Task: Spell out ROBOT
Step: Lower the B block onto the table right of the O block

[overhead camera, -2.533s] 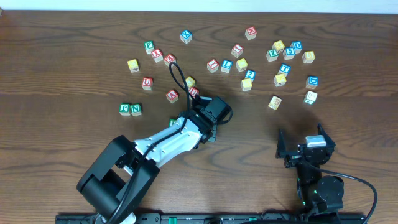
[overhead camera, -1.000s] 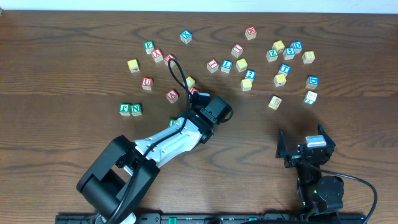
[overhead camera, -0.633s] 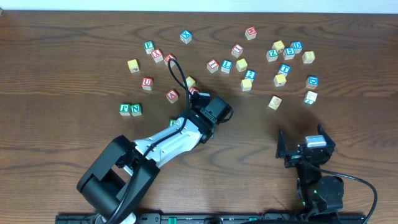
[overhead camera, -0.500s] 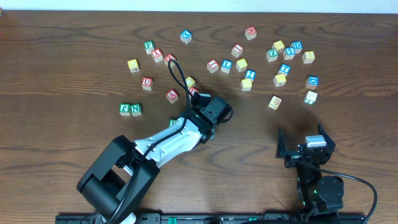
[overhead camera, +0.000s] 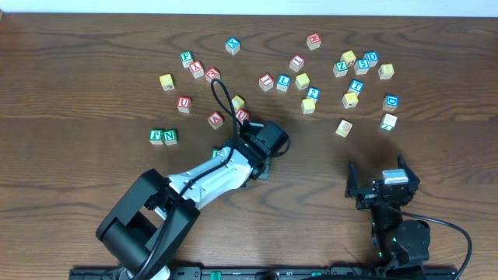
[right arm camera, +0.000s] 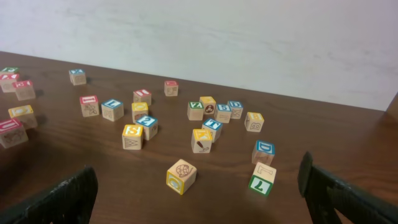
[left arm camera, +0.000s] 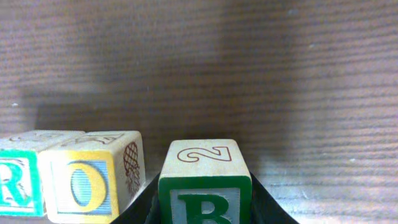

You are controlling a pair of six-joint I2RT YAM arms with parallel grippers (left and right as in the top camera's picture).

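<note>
In the left wrist view my left gripper (left arm camera: pixel 205 208) is shut on the green-lettered B cube (left arm camera: pixel 205 186), with a black finger on each side. Left of it, a small gap away, stand the yellow-faced O cube (left arm camera: pixel 87 183) and the green R cube (left arm camera: pixel 15 183), side by side on the table. Overhead, the left gripper (overhead camera: pixel 258 163) sits under its wrist, and only a green corner of the R cube (overhead camera: pixel 216 153) shows. Another yellow-faced cube (right arm camera: pixel 181 177) lies alone ahead of my open, empty right gripper (right arm camera: pixel 199 196). I cannot pick out the T cube.
Many loose cubes are scattered across the far half of the table, red ones (overhead camera: pixel 215 119) near the left arm and a cluster (overhead camera: pixel 358 66) at the far right. Green F and N cubes (overhead camera: pixel 163 136) sit left. A green 7 cube (right arm camera: pixel 262 179) lies near the right gripper.
The left wrist has shifted slightly toward the near side with the B cube still in its jaws. The right arm has not moved.
</note>
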